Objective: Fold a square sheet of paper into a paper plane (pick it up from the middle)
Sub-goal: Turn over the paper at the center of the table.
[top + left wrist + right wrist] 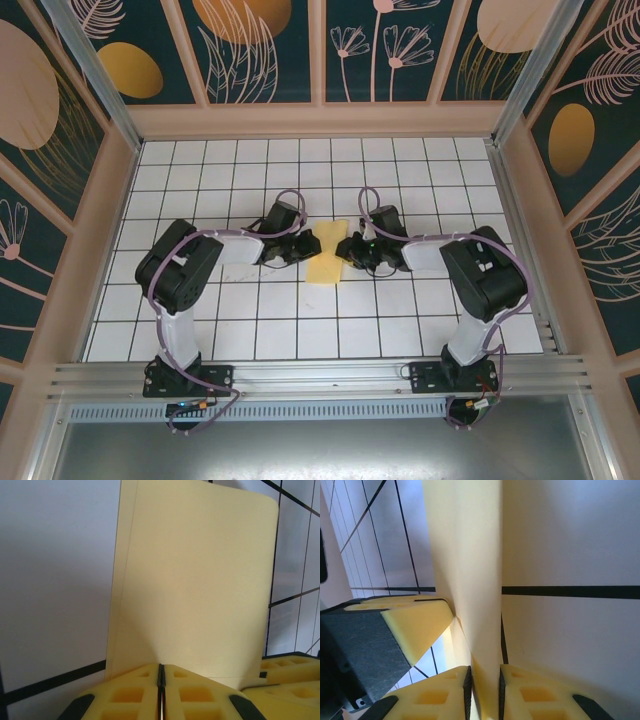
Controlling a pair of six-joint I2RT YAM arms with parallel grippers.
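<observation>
Left gripper [161,675] pinching folded yellow sheet [195,580], right gripper [484,680] open around opposite side (only left clamping it); looking light, floppy, crease-prone, so gripping edge gently.

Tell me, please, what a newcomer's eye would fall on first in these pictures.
The pale-yellow sheet of paper at the middle of the white gridded table stands out. The left gripper is shut on its edge, and the sheet passes between the fingers of the right gripper.
</observation>
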